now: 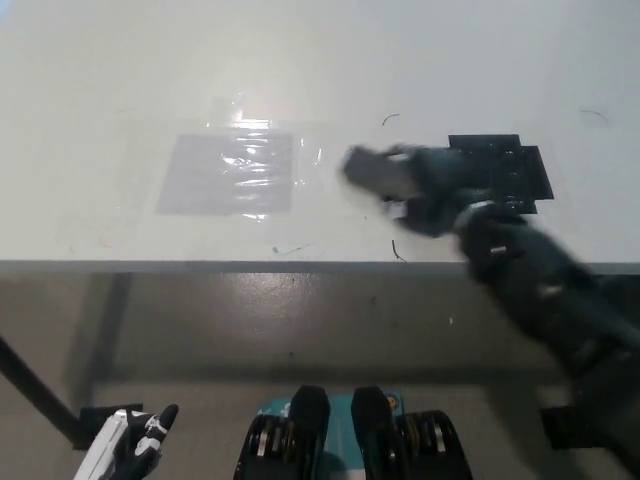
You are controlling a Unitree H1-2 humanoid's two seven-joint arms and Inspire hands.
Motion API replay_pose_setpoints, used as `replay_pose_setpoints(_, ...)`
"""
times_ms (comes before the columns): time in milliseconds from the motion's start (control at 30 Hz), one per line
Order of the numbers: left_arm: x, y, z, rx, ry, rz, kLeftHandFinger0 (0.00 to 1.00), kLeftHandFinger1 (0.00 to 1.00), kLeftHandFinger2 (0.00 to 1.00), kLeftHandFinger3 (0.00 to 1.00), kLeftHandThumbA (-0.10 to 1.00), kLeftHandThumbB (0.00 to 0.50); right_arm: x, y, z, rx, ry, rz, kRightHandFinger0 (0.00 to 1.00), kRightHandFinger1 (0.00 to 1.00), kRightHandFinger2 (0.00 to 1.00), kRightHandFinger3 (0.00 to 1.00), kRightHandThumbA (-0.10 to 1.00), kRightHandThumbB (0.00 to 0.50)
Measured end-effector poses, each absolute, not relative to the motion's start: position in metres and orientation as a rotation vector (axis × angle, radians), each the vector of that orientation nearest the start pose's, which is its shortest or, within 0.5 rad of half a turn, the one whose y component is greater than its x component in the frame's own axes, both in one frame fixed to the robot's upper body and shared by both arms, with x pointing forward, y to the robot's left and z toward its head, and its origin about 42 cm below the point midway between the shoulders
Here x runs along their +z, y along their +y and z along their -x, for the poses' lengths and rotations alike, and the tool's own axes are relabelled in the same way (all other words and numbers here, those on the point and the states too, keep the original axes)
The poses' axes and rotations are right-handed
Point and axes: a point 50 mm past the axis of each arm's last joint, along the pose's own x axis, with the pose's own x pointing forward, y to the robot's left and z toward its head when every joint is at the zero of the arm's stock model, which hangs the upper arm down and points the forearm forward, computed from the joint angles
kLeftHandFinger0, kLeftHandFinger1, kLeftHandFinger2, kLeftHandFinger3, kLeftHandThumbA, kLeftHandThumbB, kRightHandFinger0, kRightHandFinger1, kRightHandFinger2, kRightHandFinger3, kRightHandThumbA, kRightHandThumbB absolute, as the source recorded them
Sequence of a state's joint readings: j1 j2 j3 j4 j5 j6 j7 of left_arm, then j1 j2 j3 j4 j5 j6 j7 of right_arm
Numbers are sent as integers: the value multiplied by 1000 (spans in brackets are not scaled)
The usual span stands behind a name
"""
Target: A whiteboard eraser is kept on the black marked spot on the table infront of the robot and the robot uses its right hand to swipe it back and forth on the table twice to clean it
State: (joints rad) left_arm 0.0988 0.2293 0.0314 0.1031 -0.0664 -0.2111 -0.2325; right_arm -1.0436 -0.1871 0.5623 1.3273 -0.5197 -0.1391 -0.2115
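Note:
My black right hand is shut on the dark whiteboard eraser, which presses on the white table. Hand and eraser are motion-blurred. They sit just left of the black marked spot, with the hand overlapping that spot's left edge. The black right arm comes in from the lower right. At the bottom left edge, below the table, my white left hand rests; its fingers are shut together.
A clear taped plastic patch lies on the table left of the eraser. The table's front edge runs across the middle of the picture. Small dark scribble marks sit near the edge.

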Motion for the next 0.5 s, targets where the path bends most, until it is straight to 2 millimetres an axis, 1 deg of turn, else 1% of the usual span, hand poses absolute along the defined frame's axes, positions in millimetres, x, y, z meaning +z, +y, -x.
replay_pose_setpoints(33,66,295,-244,-185,4,-168,0,0,0,0,716,353,187,-226,-551,183,10,1256,404,504,517,622,360,0)
replay_pose_setpoints(67,65,295,-244,-185,4,-168,0,0,0,0,714,348,189,-241,-551,162,24,1264,513,640,621,728,373,0)
replay_pose_setpoints(100,65,295,-243,-185,4,-168,0,0,0,0,708,341,192,-263,-550,129,47,1273,597,663,623,726,406,0)
replay_pose_setpoints(133,65,295,-244,-185,4,-168,0,0,0,0,706,340,194,-282,-549,101,69,1277,576,632,604,708,445,0)
replay_pose_setpoints(167,66,294,-244,-185,3,-167,0,0,0,0,705,339,196,-313,-545,53,107,1279,524,560,525,630,467,0)
replay_pose_setpoints(200,66,294,-244,-185,2,-167,0,0,0,0,702,340,197,-330,-542,26,130,1279,611,689,693,737,532,0)
replay_pose_setpoints(233,66,294,-244,-185,2,-166,0,0,0,0,703,341,198,-364,-534,-31,176,1273,777,786,777,835,537,0)
replay_pose_setpoints(267,66,294,-244,-185,2,-166,0,0,0,0,717,339,198,-378,-530,-55,196,1269,842,830,781,771,489,0)
replay_pose_setpoints(300,65,294,-244,-184,3,-165,0,0,0,0,717,339,198,-408,-519,-106,240,1261,853,853,798,740,437,0)
replay_pose_setpoints(333,65,294,-244,-182,5,-165,0,0,0,0,707,341,197,-425,-512,-137,265,1255,681,628,545,512,404,0)
replay_pose_setpoints(367,64,295,-243,-181,7,-165,0,0,0,0,705,341,195,-436,-506,-155,282,1249,526,526,516,467,350,0)
replay_pose_setpoints(400,64,295,-244,-180,7,-164,0,0,0,0,703,341,193,-445,-501,-170,296,1241,643,634,587,467,288,0)
replay_pose_setpoints(433,64,294,-244,-181,6,-164,0,0,0,0,701,342,191,-450,-498,-179,305,1233,823,791,740,610,289,0)
replay_pose_setpoints(467,65,294,-245,-181,4,-163,0,0,0,0,704,349,188,-456,-493,-190,315,1222,1000,1000,990,898,328,0)
replay_pose_setpoints(500,65,294,-246,-181,3,-163,0,0,0,0,706,350,187,-458,-491,-196,319,1212,747,805,827,784,348,0)
